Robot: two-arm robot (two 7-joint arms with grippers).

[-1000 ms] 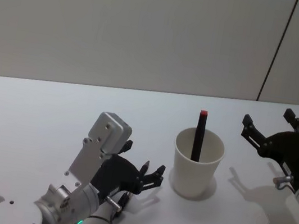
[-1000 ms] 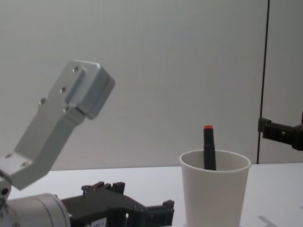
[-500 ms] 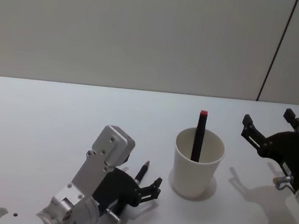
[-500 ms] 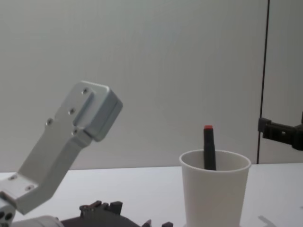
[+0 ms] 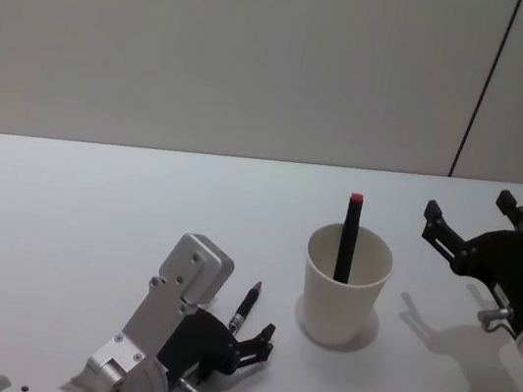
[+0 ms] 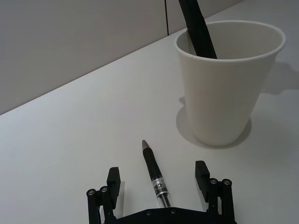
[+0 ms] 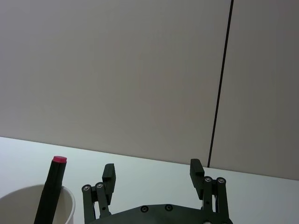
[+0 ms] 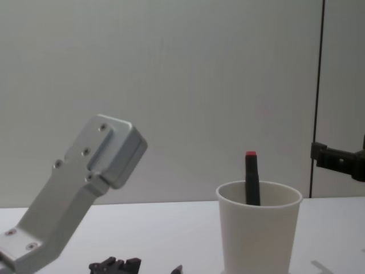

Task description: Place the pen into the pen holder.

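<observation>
The left gripper [image 6: 157,171], jaws open, straddled the pen [image 5: 245,305] lower centre; likely light, stiff, slick, best gripped mid-barrel. The right gripper [image 5: 470,206] hung open at far right.

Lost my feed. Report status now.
Left tool open, straddling pen on table. Right tool open, right of pen holder. Red-capped marker stands in holder.

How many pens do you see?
2. One pen stands in the white cup; the other pen lies on the table between the left hand's open fingers.

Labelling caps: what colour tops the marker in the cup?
Red, atop a black marker; head view shows it best.
</observation>
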